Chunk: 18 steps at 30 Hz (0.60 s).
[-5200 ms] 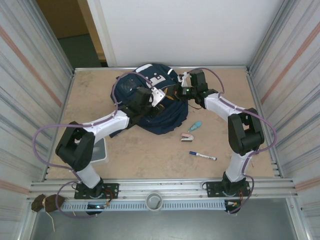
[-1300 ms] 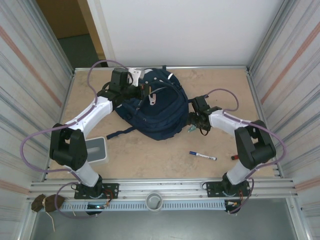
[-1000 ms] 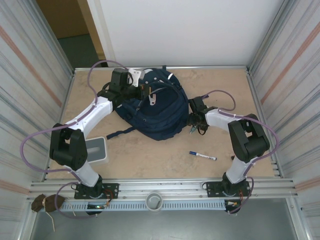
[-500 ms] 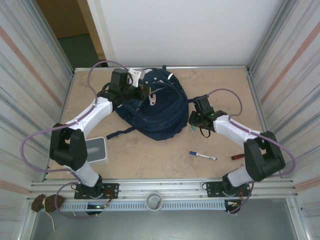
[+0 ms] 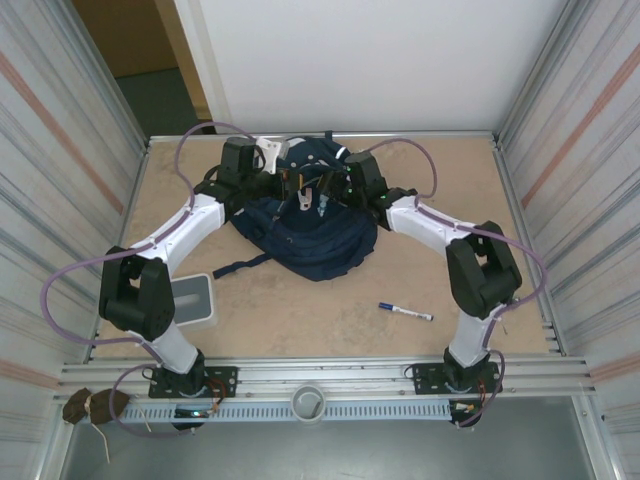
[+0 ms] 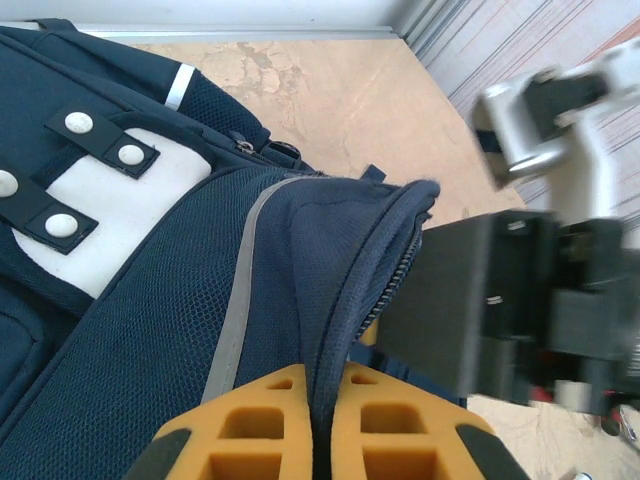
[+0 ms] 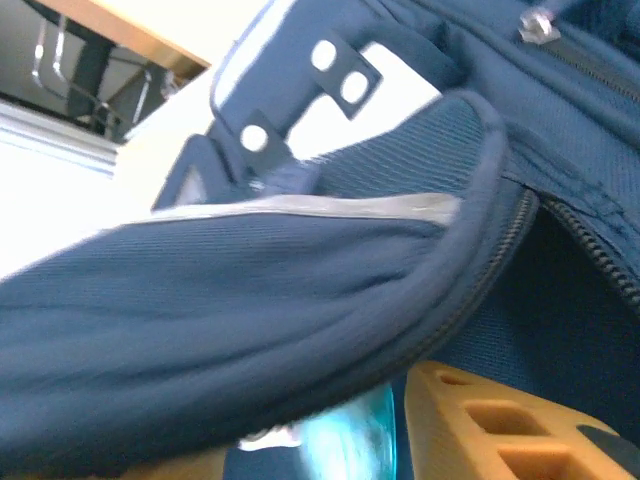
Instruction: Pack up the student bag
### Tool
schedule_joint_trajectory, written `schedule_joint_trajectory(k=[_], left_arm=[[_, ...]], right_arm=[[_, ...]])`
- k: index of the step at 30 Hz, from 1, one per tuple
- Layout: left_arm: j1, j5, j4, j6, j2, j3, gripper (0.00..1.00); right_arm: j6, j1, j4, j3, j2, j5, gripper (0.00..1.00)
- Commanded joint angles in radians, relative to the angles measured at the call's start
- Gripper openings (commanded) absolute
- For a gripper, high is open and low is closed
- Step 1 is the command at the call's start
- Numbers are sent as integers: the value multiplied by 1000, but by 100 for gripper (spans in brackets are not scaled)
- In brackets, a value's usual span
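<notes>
The student bag (image 5: 320,245), a navy backpack with white patches, lies at the back middle of the table. My left gripper (image 5: 290,182) is shut on the zip edge of its lifted flap (image 6: 340,260), with the fabric pinched between the orange fingers (image 6: 240,430). My right gripper (image 5: 328,198) is at the bag's mouth, under that flap (image 7: 250,300). A small teal thing (image 7: 350,440) sits between its fingers. A slim gap shows between the teal thing and the right finger (image 7: 500,420), so the jaws stand open. The inside of the bag is hidden.
A blue-capped marker (image 5: 405,312) lies on the table in front of the right arm. A white box (image 5: 193,300) stands near the left arm's base. Corrugated metal walls close in both sides, with a white wall behind.
The right gripper closed on the teal thing beside the bag and swung it up and left to the bag's mouth, where the jaws have widened. The left gripper has closed on the flap and holds it.
</notes>
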Motion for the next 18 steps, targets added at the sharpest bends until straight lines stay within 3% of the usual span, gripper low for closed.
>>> schedule_joint_trajectory(k=[1,4,9,13,18], left_arm=[[13,24,70,-6,-29,48,0],[13,20,75,-3,-27,48,0],[12,26,81,-3,-20,44,0],[13,15,80,5,-23,31,0],[12,-1,71,18,-26,19,0]], right_arm=[[-12,-7,15,-33,-66,-18,56],[-116,-8,-73,-104,-195,6,58],[-226,7,-363,-263,-419,164,70],[-173,24,-630,-403,-522,212,78],[-32,83,-783,-559,-638,183,94]])
